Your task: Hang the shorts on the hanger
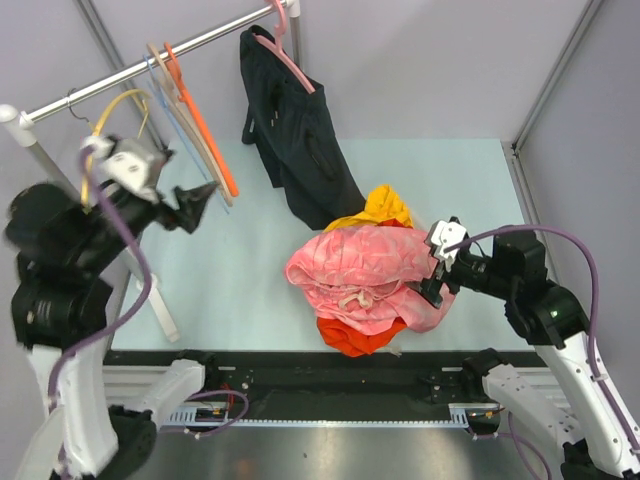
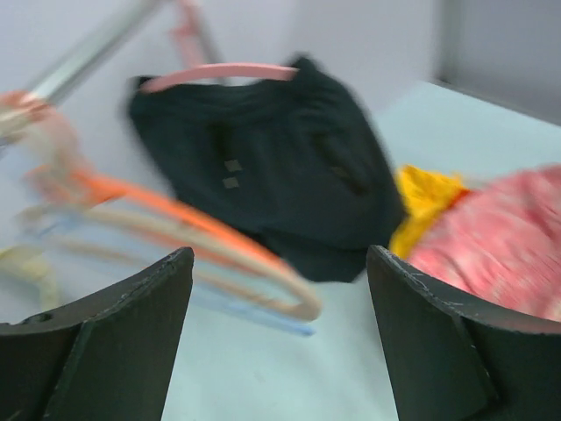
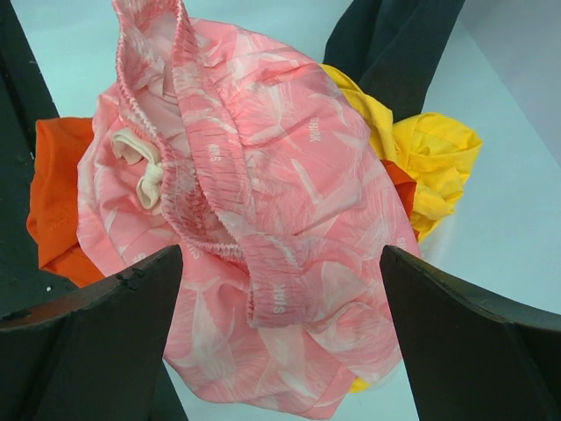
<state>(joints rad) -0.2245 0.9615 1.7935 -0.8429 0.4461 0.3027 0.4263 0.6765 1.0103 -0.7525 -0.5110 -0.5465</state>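
Currently, the shorts (image 1: 365, 270) are lying bunched on the surface (image 1: 250, 280), directly ahead of the nearer right hand (image 1: 433, 272), its jaws standing apart; the left hand (image 1: 203, 203), likewise spread, is hovering near the hanger (image 1: 118, 104).

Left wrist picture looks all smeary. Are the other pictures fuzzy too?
Left wrist view: smeared all over, the black garment and orange hanger streaky. Right wrist view: sharp, the pink shorts crisp. Top view: mostly clear, only the left arm looks blurred.

Crumpled pink shorts (image 1: 360, 265); yellow hanger (image 1: 125, 97) well apart
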